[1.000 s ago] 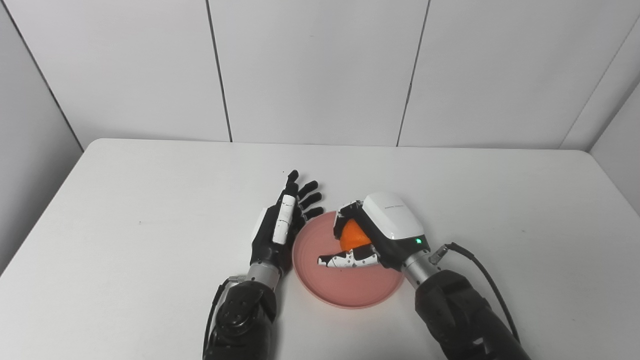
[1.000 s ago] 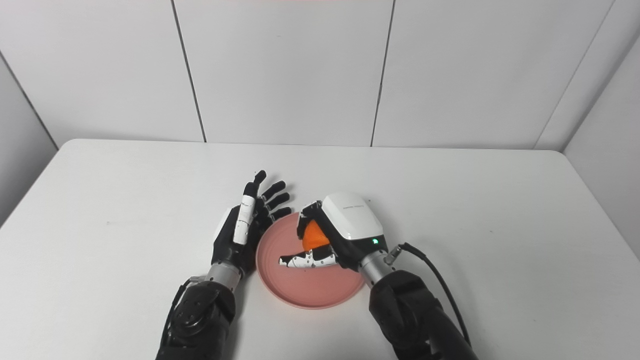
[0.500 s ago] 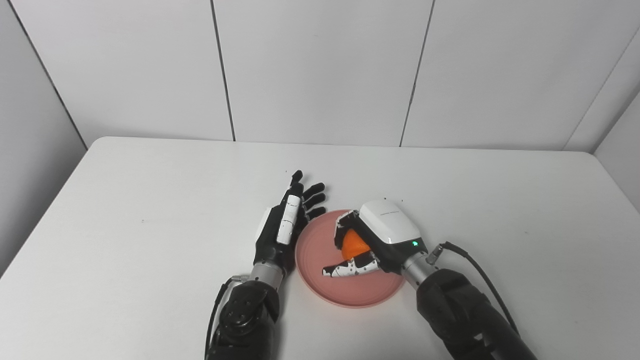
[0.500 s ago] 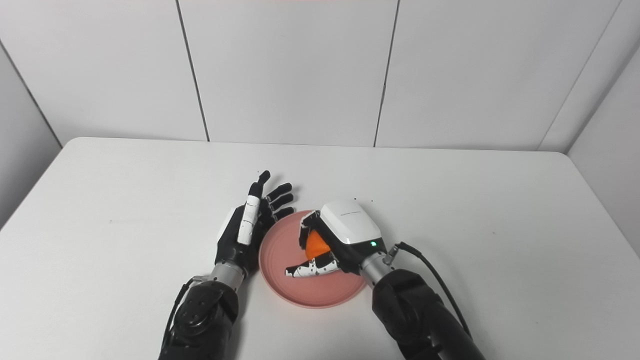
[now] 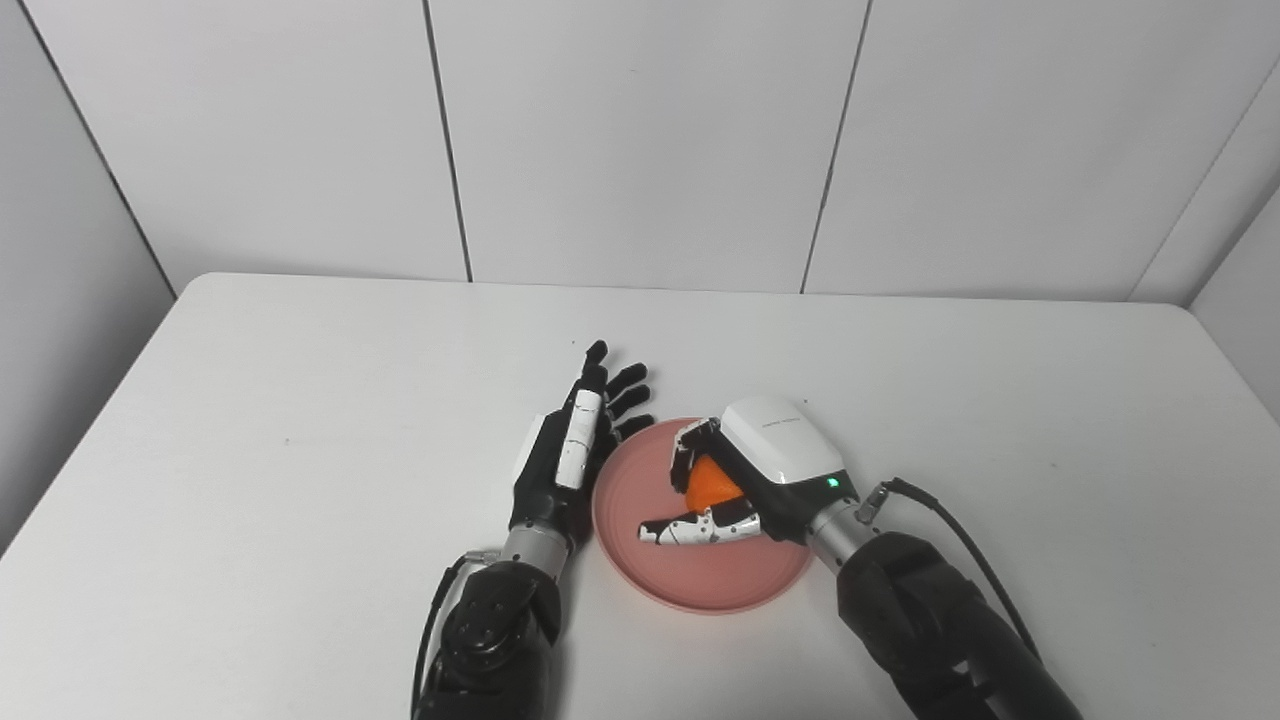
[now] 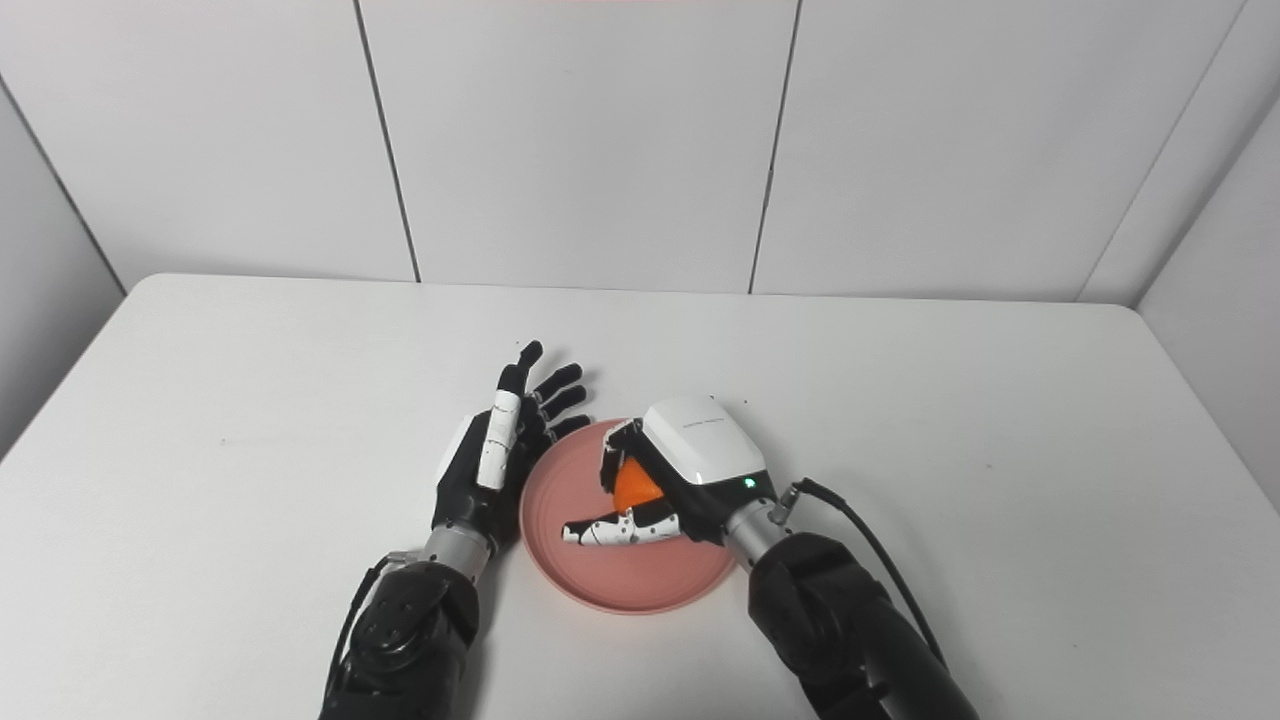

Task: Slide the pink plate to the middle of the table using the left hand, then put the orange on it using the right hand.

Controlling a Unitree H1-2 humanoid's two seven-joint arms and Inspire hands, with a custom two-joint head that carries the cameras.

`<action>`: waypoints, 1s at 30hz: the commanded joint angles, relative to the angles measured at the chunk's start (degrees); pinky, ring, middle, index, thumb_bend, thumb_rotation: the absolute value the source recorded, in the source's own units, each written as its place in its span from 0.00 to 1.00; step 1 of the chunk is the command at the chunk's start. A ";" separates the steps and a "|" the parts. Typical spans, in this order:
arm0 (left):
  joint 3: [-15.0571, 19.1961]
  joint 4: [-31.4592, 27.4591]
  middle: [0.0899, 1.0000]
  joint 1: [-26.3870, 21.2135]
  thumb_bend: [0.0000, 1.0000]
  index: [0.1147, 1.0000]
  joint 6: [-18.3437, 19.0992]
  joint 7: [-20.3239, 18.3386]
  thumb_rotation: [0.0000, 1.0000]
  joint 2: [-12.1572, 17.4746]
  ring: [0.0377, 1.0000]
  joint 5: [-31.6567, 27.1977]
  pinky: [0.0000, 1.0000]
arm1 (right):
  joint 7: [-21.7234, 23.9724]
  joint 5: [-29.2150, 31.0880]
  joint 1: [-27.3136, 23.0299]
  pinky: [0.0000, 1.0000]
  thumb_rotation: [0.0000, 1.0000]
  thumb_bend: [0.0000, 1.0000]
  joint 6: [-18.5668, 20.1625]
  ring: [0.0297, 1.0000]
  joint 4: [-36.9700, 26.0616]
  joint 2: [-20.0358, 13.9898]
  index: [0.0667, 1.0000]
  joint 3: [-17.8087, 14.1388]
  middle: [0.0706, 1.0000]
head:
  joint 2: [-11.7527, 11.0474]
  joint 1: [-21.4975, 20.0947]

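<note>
The pink plate (image 5: 690, 580) lies near the middle of the white table, toward its front edge. Over the plate's right half is my right hand (image 5: 755, 480), with its fingers curled around the orange (image 5: 712, 482). The thumb stretches left below the fruit. Whether the orange touches the plate I cannot tell. My left hand (image 5: 572, 455) stands on edge just left of the plate, open with fingers spread and pointing away from me, close against the plate's left rim.
The white table (image 5: 300, 400) has rounded far corners and meets grey wall panels behind. A black cable (image 5: 950, 530) loops from the right wrist over the table to the right of the plate.
The right hand has sunk a little toward the plate with the orange, and its thumb still stretches out to the left. The left hand stays put; the camera has shifted slightly.
</note>
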 commanded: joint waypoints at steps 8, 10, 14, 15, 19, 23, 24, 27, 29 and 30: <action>0.09 3.07 0.85 1.64 0.91 1.00 2.52 0.43 0.91 0.08 0.85 0.09 0.74 | -2.28 -1.35 -2.24 0.41 1.00 0.83 -5.11 0.50 -2.85 -0.86 0.59 -0.74 0.56 | 0.01 0.04; 0.06 3.15 0.85 1.59 0.91 1.00 2.48 0.68 0.91 0.06 0.85 0.35 0.74 | -2.61 -1.47 -2.25 0.41 1.00 0.83 -5.45 0.50 -3.07 -0.76 0.60 -0.84 0.56 | 0.01 0.04; -0.04 3.16 0.86 1.55 0.91 1.00 2.48 0.73 0.91 0.13 0.87 0.56 0.73 | -2.73 -1.91 -2.36 0.40 1.00 0.81 -5.69 0.49 -3.76 -0.55 0.60 -0.97 0.54 | -0.06 -0.01; 0.03 3.23 0.86 1.54 0.91 1.00 2.43 0.66 0.91 0.10 0.87 0.41 0.72 | -2.72 -2.11 -2.38 0.40 1.00 0.81 -5.69 0.49 -4.01 -0.51 0.60 -1.01 0.54 | -0.06 -0.01; 0.08 3.44 0.87 1.52 0.90 1.00 2.23 0.71 0.91 0.03 0.87 0.38 0.74 | -3.20 -2.08 -2.51 0.40 0.98 0.77 -6.12 0.48 -4.81 -0.33 0.59 -1.37 0.54 | -0.06 -0.01; 0.07 3.47 0.88 1.50 0.90 1.00 2.30 0.79 0.92 -0.02 0.87 0.44 0.74 | -3.18 -1.98 -3.04 0.38 0.94 0.73 -6.17 0.45 -5.46 -0.31 0.59 -1.60 0.52 | -0.04 -0.16; 0.06 3.58 0.88 1.44 0.89 1.00 2.14 0.66 0.92 0.03 0.87 0.38 0.73 | -3.12 -1.91 -3.26 0.37 0.94 0.73 -6.30 0.45 -5.59 -0.36 0.58 -1.63 0.52 | -0.04 -0.16; 0.04 3.77 0.90 1.29 0.89 1.00 1.91 0.47 0.92 0.15 0.90 0.30 0.76 | -3.23 -1.69 -3.67 0.38 0.95 0.71 -6.68 0.45 -5.74 -0.47 0.58 -1.75 0.51 | -0.04 -0.16; 0.30 3.68 0.89 1.14 0.88 1.00 2.12 0.40 0.92 0.05 0.89 -0.17 0.79 | -3.93 -1.88 -4.05 0.37 0.98 0.72 -7.07 0.45 -5.60 -0.56 0.57 -1.92 0.52 | -0.05 -0.18; 0.39 3.68 0.89 1.09 0.88 1.00 2.15 0.36 0.92 0.02 0.88 -0.33 0.80 | -4.23 -1.95 -4.15 0.37 0.99 0.72 -7.21 0.45 -5.53 -0.57 0.57 -1.98 0.52 | -0.05 -0.18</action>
